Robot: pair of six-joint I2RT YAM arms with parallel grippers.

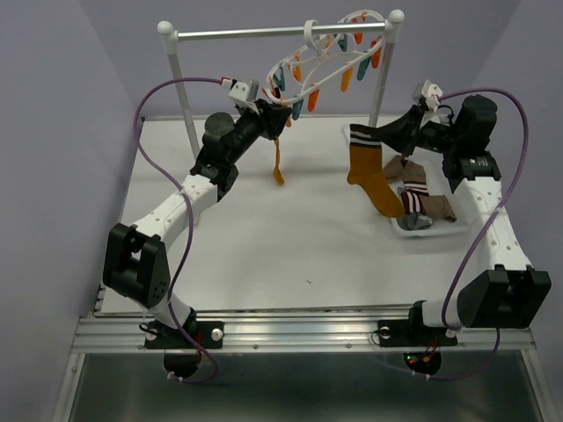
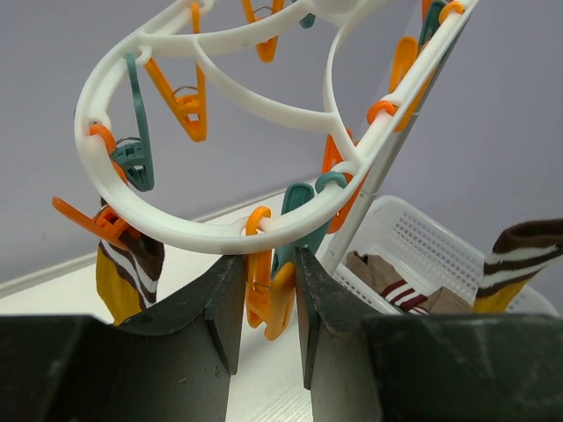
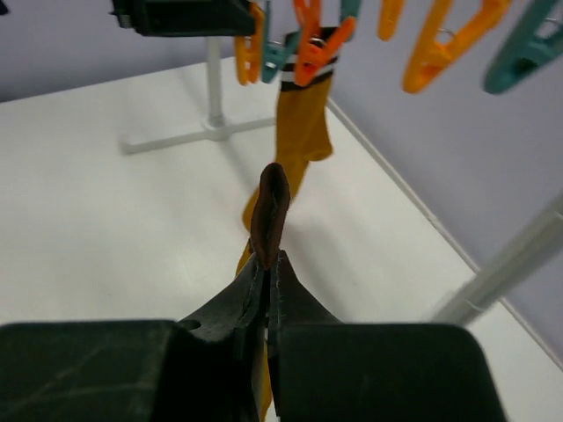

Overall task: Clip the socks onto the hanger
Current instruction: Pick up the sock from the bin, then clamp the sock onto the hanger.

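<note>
The white hanger [image 1: 310,37] with orange and teal clips hangs from the rail. One mustard sock [image 1: 279,163] hangs clipped at its lower left; it also shows in the left wrist view [image 2: 123,274]. My left gripper [image 1: 280,112] is up under the ring [image 2: 176,227], its jaws closed on an orange clip [image 2: 268,294]. My right gripper [image 1: 380,134] is shut on the dark striped cuff [image 3: 269,215] of a second mustard sock [image 1: 369,171], which it holds in the air to the right of the hanger. More socks [image 1: 420,195] lie in the basket.
A silver rail [image 1: 264,33] on white posts spans the back of the table. A white plastic basket [image 1: 413,230] sits at the right, under my right arm. The table's back edge and the purple wall are close behind the hanger.
</note>
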